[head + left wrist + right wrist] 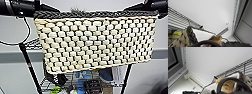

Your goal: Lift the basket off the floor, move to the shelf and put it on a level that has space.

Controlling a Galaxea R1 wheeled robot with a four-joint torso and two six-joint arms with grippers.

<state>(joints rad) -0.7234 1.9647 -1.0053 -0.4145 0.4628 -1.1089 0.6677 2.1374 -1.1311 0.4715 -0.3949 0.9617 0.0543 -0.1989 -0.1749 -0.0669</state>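
Robot had the basket [96, 42] hoisted up high between both arms, right in front of the shelf [30, 67], presumably to clear the top tier. The fingers were gripping the basket.

Readable text: we find none.
White tag [117, 75] below the basket [95, 42]: we see print too blurred to read.
Blue package [83, 75] on the shelf [30, 67]: lettering illegible.
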